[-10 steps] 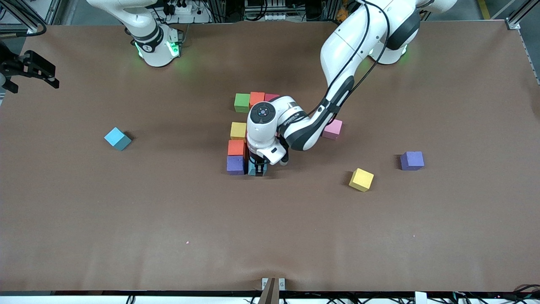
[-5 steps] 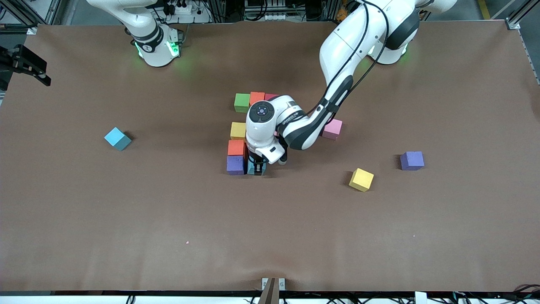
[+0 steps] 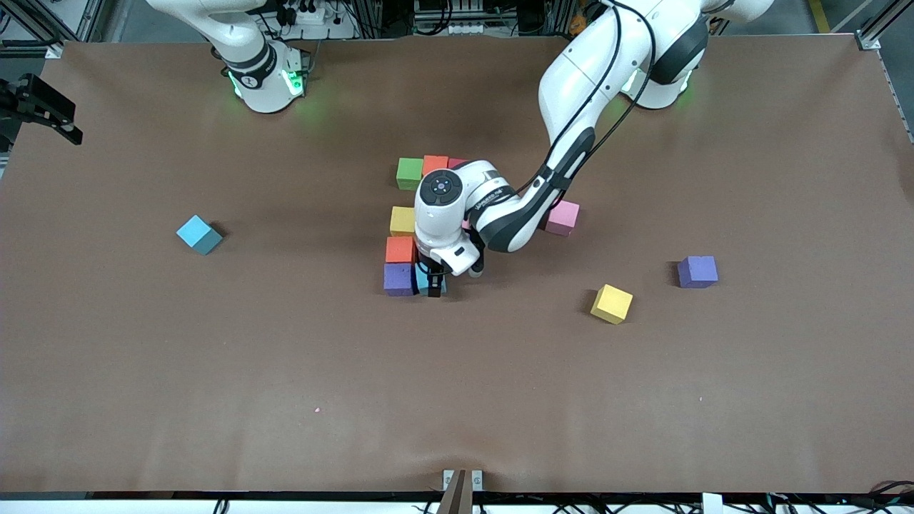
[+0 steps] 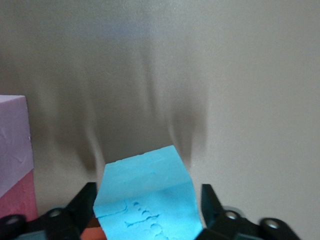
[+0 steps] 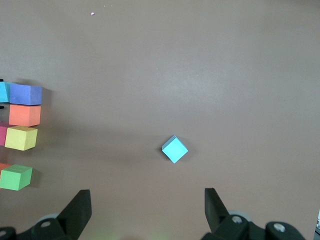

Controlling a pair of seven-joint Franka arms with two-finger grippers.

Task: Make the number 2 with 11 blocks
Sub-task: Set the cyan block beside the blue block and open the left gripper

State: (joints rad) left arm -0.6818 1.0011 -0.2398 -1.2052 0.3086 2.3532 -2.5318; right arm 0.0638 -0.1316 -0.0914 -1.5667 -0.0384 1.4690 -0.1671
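While the left tool [image 3: 432, 284], let go and open, sits around a small light blue cube [image 3: 427, 283] mid-frame beside the purple cube [image 3: 398, 279], it should lift away, and the open right tool [image 3: 44, 114] waits at upper left.

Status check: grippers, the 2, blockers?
Left gripper open astride light blue block, beside purple block. Right gripper open, waiting at table edge. Nothing blocking.

The left arm's wrist covers most of the number 2 [image 3: 414, 228], so its middle cubes can't be made out. A red block [image 3: 459, 163] peeks out past the wrist. The left gripper [image 3: 433, 282] half hides a light blue block [image 3: 427, 284]. The right gripper [image 5: 145, 210] is cut off at the right wrist view's edge.
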